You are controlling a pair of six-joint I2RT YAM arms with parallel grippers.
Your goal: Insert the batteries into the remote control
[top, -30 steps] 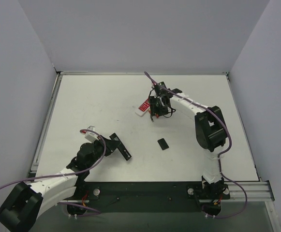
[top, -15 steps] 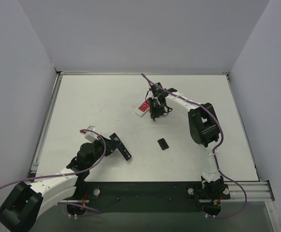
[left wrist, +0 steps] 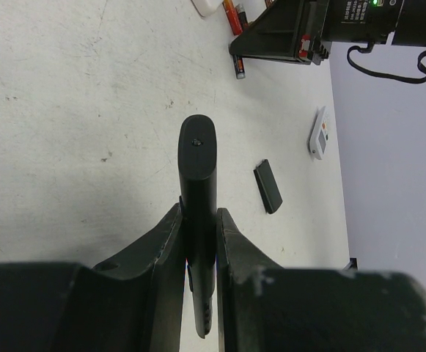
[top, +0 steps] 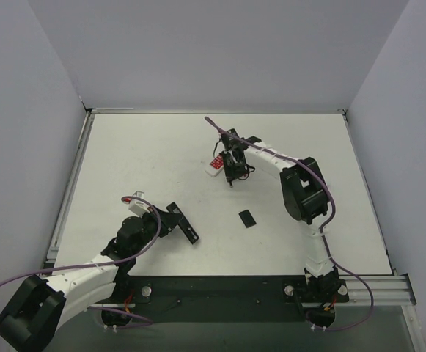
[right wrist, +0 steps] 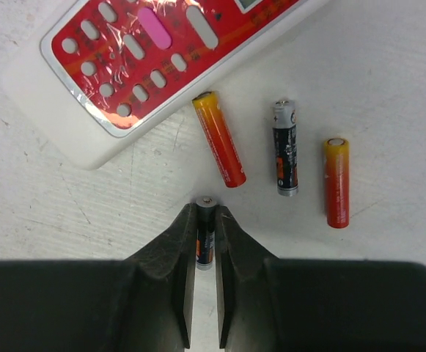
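We see the left pincer (left wrist: 199, 214) clenched on the black remote (left wrist: 198, 158), toward the near left corner of the table (left wrist: 66, 110). The remote's end sticks out past the fingers.

The right pincer (right wrist: 207, 213) is out toward the middle of the far edge. Its two fingers squeeze a dark battery (right wrist: 204, 236) with a bit of orange on it. Three more batteries (right wrist: 218, 149) lie loose just in front of it. Two are orange and yellow, and one is black. They lie apart from each other. The print on them is too small for us to read.

A red-and-white remote (right wrist: 147, 66) lies just beside them, with many grey buttons and one pink one. A small black flat piece (top: 247, 218) lies near the middle of the table.
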